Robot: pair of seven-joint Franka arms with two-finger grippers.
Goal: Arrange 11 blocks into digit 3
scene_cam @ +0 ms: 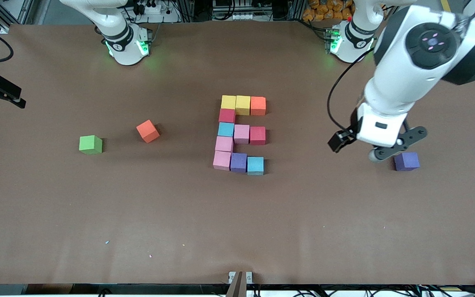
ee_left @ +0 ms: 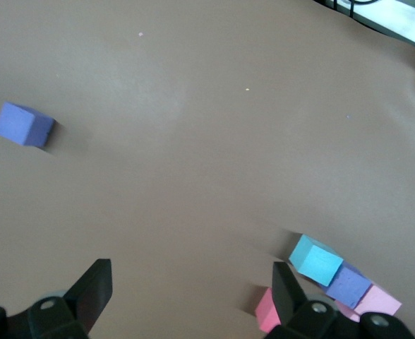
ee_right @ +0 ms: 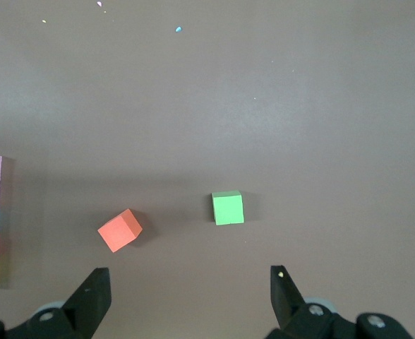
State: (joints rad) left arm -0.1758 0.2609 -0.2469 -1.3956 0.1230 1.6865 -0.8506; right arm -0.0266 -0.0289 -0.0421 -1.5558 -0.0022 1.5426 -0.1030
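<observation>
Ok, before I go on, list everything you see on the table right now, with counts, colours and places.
digit 3: eleven touching cubes mid-table; two yellow, one orange, two red, two light blue, three pink, one purple.
loose orange cube: one, toward the right arm's end.
green cube: one, beside the orange one, closer to that end.
loose purple cube: one, toward the left arm's end.
table: one, brown.
left gripper: open, up beside the loose purple cube.
right gripper: open, raised over the table by the orange and green cubes.

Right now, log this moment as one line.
left gripper: open, above table by loose purple cube | right gripper: open, waiting | digit 3: eleven cubes placed
</observation>
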